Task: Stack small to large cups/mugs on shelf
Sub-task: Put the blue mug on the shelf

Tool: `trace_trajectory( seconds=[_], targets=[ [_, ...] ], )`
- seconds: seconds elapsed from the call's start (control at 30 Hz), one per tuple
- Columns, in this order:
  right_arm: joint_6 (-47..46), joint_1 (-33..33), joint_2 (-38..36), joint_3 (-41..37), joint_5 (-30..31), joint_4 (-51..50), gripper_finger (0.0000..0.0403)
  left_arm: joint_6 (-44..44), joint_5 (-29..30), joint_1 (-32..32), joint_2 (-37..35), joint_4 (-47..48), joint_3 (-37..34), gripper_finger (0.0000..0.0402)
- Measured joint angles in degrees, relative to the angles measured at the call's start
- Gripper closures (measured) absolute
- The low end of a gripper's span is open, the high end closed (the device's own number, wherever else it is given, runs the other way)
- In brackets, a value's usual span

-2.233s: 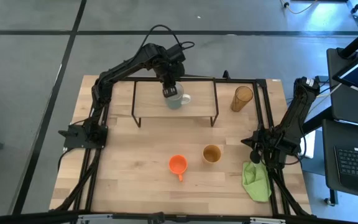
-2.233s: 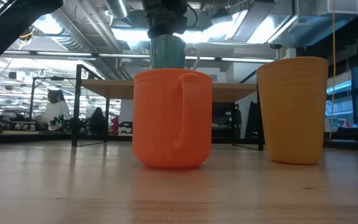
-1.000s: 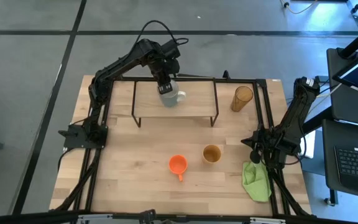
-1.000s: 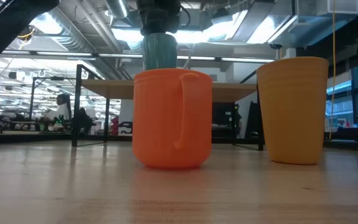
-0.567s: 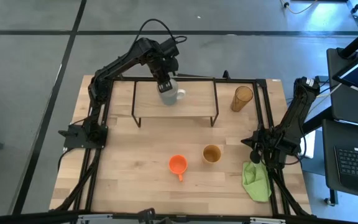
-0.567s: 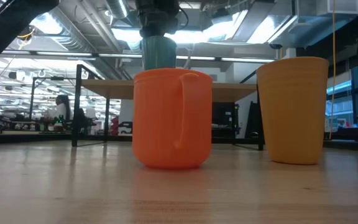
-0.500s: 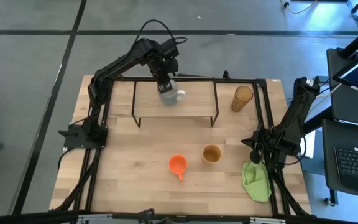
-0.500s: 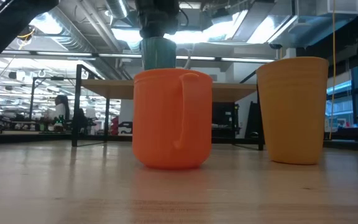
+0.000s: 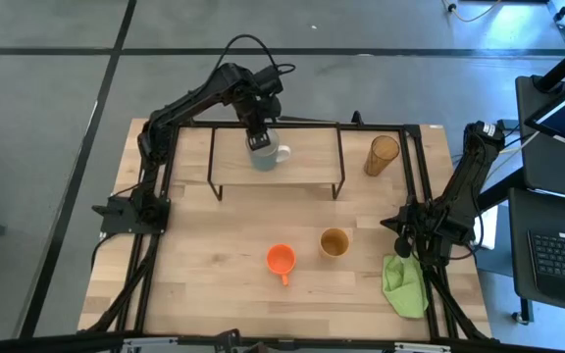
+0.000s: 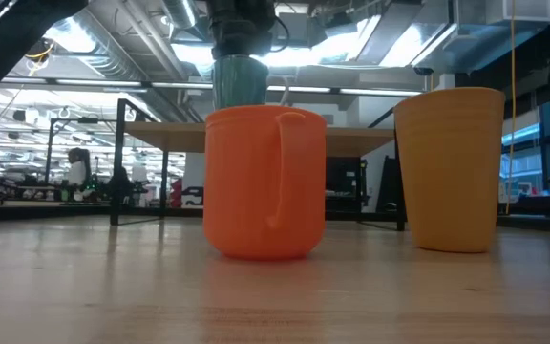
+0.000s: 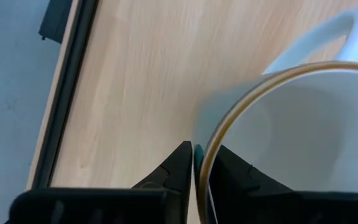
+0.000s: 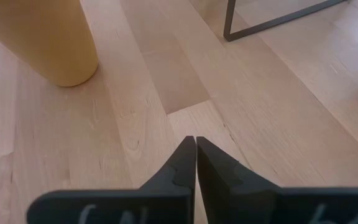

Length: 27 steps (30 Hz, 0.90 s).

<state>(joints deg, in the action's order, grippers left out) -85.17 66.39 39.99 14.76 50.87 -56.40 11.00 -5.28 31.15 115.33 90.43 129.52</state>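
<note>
The teal mug (image 9: 267,155) stands upright over the middle of the shelf (image 9: 229,157), handle toward the table's right. My left gripper (image 9: 256,138) points down on the mug's rim and is shut on it. In the low view the mug (image 10: 241,81) shows behind the orange mug (image 10: 265,182), which hides its base. The orange mug (image 9: 281,259) and the tan cup (image 9: 334,242) stand on their bases on the near tabletop. The amber tumbler (image 9: 382,154) stands right of the shelf. My right gripper (image 12: 196,146) waits shut at the table's right side, over bare wood. My left gripper has the mug's rim (image 11: 204,155) on the side away from the handle, pinched with one finger (image 11: 182,163) outside the wall and the other finger (image 11: 229,169) inside. The fingers come from above, pointing down. The mug is upright; whether its base rests on the shelf I cannot tell.
A green cloth (image 9: 405,284) lies at the near right corner beside my right arm. The shelf's black wire legs (image 9: 338,162) stand at its ends. A dark desk with a keyboard (image 9: 562,257) stands off the table's right edge.
My left gripper has carried the teal mug a little toward the shelf's left end. The mug has stayed upright with its handle to the right. Over the last half second both have hardly moved.
</note>
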Motion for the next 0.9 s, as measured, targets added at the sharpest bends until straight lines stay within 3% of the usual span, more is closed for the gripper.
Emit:
trace_trajectory(
  seconds=[0.6, 0.9],
  targets=[
    [0.0, 0.01, 0.0, 0.0, -0.02, 0.02, 0.0386, -0.02, 0.15, -0.04, -2.67, -1.35, 0.29, 0.0337],
    [0.0, 0.02, 0.0, 0.0, -0.03, 0.0, 0.0386, 0.02, -0.54, -0.37, -3.29, -3.02, 5.39, 0.0337]
  ],
)
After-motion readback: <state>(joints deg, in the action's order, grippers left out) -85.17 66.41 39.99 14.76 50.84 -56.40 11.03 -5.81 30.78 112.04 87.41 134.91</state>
